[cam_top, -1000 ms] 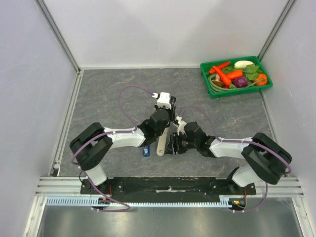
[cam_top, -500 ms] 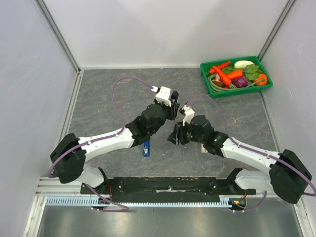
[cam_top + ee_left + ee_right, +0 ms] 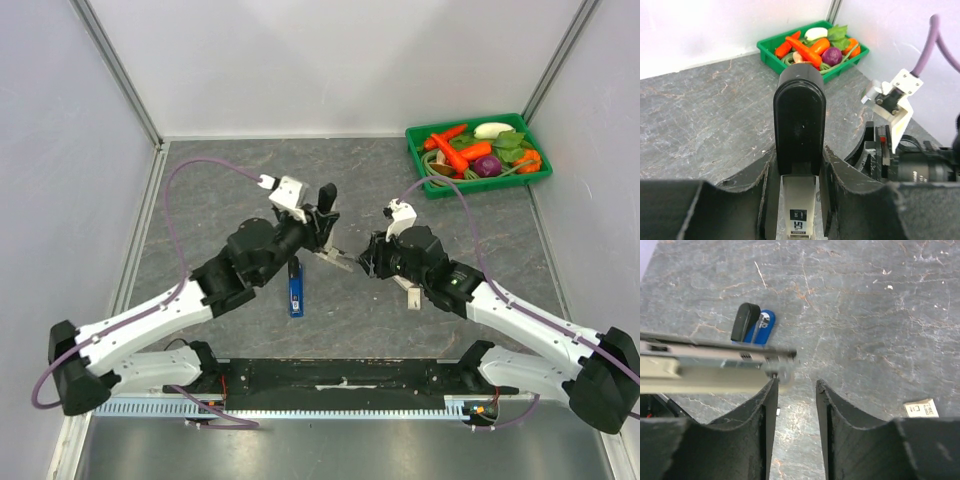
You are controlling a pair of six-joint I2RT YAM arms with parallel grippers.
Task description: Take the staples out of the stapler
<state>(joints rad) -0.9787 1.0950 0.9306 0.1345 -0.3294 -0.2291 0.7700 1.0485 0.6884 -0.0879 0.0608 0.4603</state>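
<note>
My left gripper [image 3: 322,232] is shut on the stapler [image 3: 327,196] and holds it above the table. In the left wrist view the stapler's black top arm [image 3: 800,115] stands hinged up between my fingers [image 3: 840,175], with the beige magazine [image 3: 799,200] below it. The magazine's metal end [image 3: 338,260] juts toward my right gripper [image 3: 368,258]. In the right wrist view that metal rail [image 3: 715,367] comes in from the left and ends at the right gripper's left fingertip [image 3: 771,387]. The right gripper [image 3: 795,382] is open, with nothing between its fingers. No loose staples show.
A blue and black object [image 3: 296,290] [image 3: 752,326] lies on the table below the stapler. A small beige tag [image 3: 921,408] lies near my right gripper. A green tray [image 3: 430,185] [image 3: 767,48] of vegetables stands at the back right. White walls ring the table.
The left arm has drawn back, lifting the stapler higher and toward the near edge. The right gripper followed it, and its jaws have narrowed a little.
</note>
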